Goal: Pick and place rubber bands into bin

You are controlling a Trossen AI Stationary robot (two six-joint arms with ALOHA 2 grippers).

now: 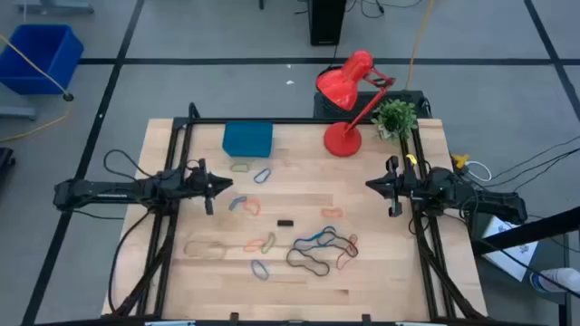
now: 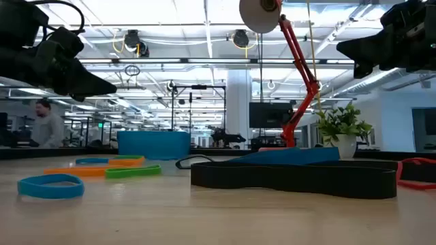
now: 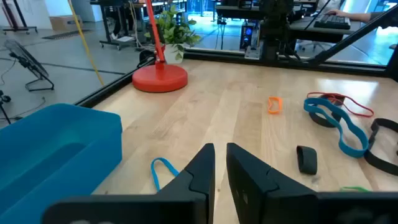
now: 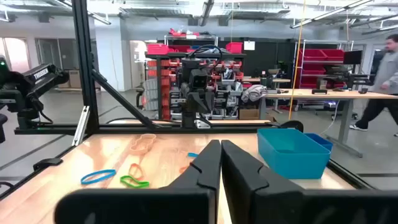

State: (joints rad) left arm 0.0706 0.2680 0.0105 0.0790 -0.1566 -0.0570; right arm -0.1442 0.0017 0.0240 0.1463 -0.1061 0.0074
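Both grippers, left point(image 1: 220, 187) and right point(image 1: 372, 185), hover nearly closed, empty; all views show rubber bands point(image 1: 322, 249) scattered

Red lamp point(image 1: 347, 91) & potted plant point(image 1: 395, 117) at table's point(image 1: 381, 272) far-right corner.

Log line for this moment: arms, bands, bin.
left gripper: nearly shut, empty, hovering mid-left | right gripper: shut, empty, hovering mid-right | rubber bands: scattered on table | bin: far edge, no bands seen inside

Teal bin point(image 1: 247, 139), red lamp point(image 1: 347, 100), multicoloured rubber bands point(image 1: 313, 245).
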